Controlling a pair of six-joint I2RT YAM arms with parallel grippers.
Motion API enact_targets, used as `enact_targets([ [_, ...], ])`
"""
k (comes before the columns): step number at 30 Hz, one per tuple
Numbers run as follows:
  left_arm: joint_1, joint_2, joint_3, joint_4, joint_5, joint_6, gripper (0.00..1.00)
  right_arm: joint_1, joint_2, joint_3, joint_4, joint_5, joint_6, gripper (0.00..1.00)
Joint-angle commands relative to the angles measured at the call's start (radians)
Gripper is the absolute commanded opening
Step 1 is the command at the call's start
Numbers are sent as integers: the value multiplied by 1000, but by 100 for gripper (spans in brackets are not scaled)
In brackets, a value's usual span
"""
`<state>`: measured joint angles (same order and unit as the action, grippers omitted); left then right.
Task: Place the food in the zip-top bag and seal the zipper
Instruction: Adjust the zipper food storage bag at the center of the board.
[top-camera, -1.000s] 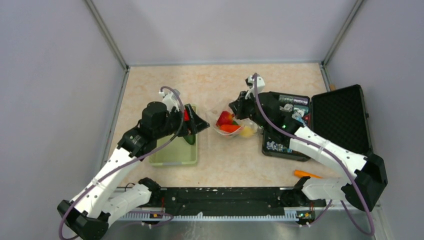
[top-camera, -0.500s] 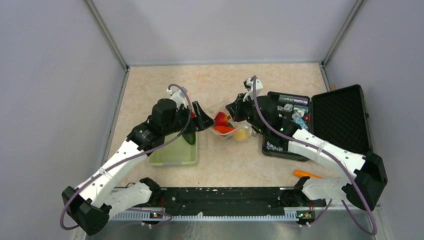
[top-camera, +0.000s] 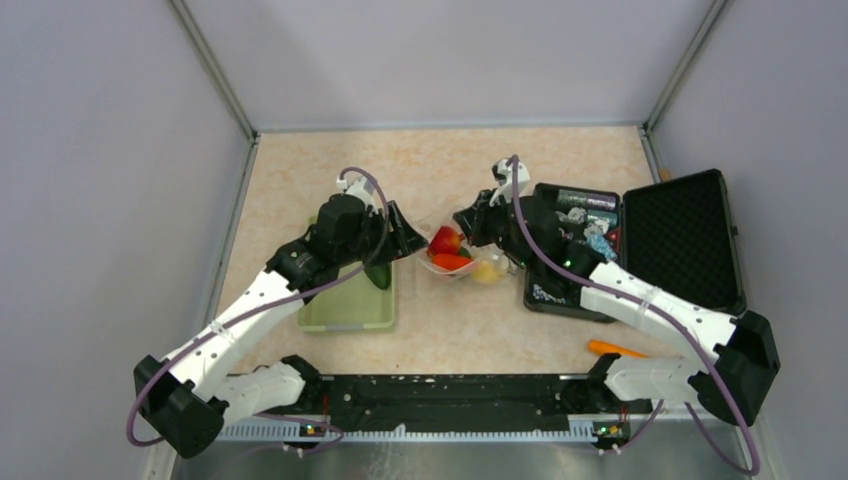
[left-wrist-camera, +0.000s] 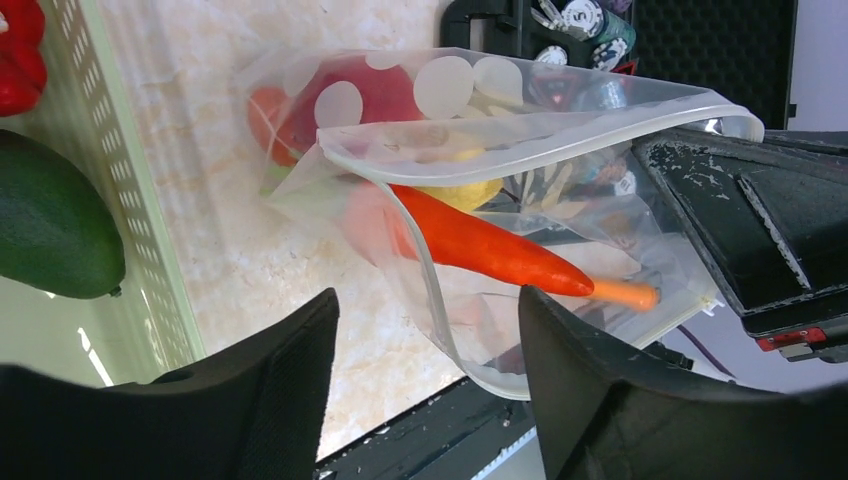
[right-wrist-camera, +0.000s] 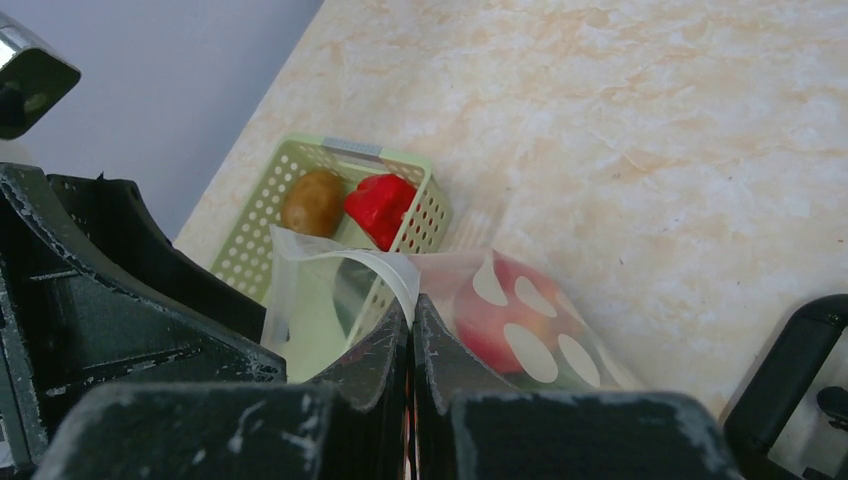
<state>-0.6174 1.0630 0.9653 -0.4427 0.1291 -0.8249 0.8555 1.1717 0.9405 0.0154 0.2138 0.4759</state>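
Note:
The clear dotted zip-top bag (top-camera: 462, 262) lies on the table between my grippers and holds food: a red piece (top-camera: 446, 240), an orange carrot (left-wrist-camera: 480, 248) and a yellow piece (top-camera: 487, 270). My right gripper (right-wrist-camera: 410, 312) is shut on the bag's mouth edge and holds it up. My left gripper (left-wrist-camera: 428, 335) is open. The near side of the mouth with its whitish zipper (left-wrist-camera: 432, 300) hangs between its jaws, touching neither. More food lies in the pale green basket (top-camera: 345, 310): a red pepper (right-wrist-camera: 380, 205), a brown piece (right-wrist-camera: 313, 200) and a dark green piece (left-wrist-camera: 50, 230).
An open black case (top-camera: 680, 235) with shiny packets (top-camera: 585, 215) stands right of the bag, close behind my right arm. A loose orange carrot (top-camera: 612, 348) lies near the front right. The black rail (top-camera: 450, 390) runs along the near edge.
My left arm has moved slightly right at the bag's mouth. The bag and my right gripper have hardly moved.

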Motion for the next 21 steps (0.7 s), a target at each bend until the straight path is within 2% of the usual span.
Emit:
enact_targets([
  [1,-10,-10,13,8,-35,1,65,8,-26,4,59,-5,22,0],
  [4,-14,24,42,-31,-17,27,59,10,-31,2,60,-3,25,0],
  [8,-34,39,47,-62,-27,41,55,12,-37,-2,64,14,23,0],
  [9,-39,42,47,-65,-30,44,52,11,-37,-5,68,13,25,0],
  [10,-44,46,47,-67,-36,45,44,12,-35,-7,71,13,27,0],
  [12,-52,49,46,-71,-48,35,21,16,-30,-13,80,11,32,0],
  [17,-54,41,85,-53,-53,65,0,30,-15,-16,69,23,18,0],
  [21,-52,67,216,-106,-135,130,0,56,-41,32,42,154,-98,0],
])
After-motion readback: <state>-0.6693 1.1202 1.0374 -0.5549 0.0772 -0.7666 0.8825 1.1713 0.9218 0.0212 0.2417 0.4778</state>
